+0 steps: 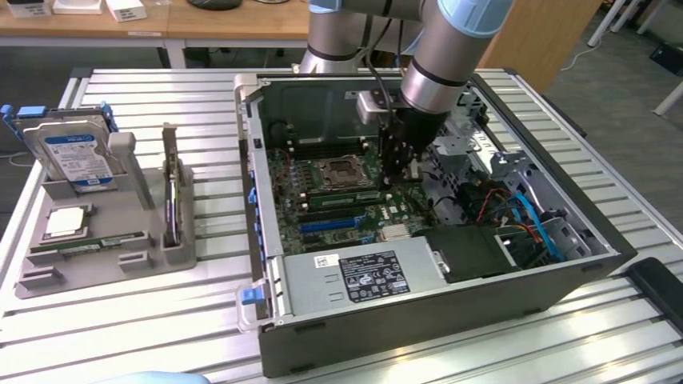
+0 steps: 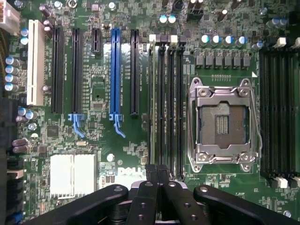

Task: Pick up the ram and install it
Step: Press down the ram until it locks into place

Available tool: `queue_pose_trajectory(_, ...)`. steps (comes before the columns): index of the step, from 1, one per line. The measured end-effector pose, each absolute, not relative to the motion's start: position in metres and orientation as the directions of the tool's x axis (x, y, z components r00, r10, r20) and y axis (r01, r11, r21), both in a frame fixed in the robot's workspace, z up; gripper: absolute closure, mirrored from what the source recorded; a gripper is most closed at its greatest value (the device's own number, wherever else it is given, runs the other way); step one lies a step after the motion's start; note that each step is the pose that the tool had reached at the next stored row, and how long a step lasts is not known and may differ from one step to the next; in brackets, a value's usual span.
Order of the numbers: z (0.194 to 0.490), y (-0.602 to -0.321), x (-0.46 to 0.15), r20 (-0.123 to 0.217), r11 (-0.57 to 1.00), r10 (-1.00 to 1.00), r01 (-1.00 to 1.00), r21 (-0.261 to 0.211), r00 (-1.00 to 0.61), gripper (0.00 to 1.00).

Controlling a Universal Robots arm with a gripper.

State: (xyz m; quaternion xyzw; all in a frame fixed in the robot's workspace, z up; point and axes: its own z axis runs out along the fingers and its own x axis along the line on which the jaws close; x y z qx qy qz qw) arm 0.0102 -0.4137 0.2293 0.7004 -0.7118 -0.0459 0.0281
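The ram (image 2: 152, 93) stands edge-on in the memory slot farthest from the processor socket (image 2: 222, 124), seen as a thin pale green strip. In the exterior view it shows as a green strip (image 1: 347, 194) just in front of the socket. My gripper (image 2: 157, 171) is shut, its two black fingertips pressed together with nothing between them, right over one end of the memory slots. In the exterior view the gripper (image 1: 411, 178) reaches down inside the open computer case (image 1: 427, 312), low over the motherboard. Whether the fingertips touch the ram I cannot tell.
A grey tray (image 1: 160, 256) on the exterior view's left holds a hard drive (image 1: 75, 156), a square silver chip (image 1: 66, 222) and a green stick (image 1: 91, 242). Inside the case are a power supply (image 1: 363, 276), drive cages and cables (image 1: 533, 220). Black and blue expansion slots (image 2: 115, 70) lie beside the memory slots.
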Motion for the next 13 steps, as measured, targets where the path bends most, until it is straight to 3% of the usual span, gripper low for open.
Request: queue_pose_trajectory(13,0.2293,-0.4138,0.0147,-0.035,0.018,-0.999,-0.992,0.123,-0.022,0.9)
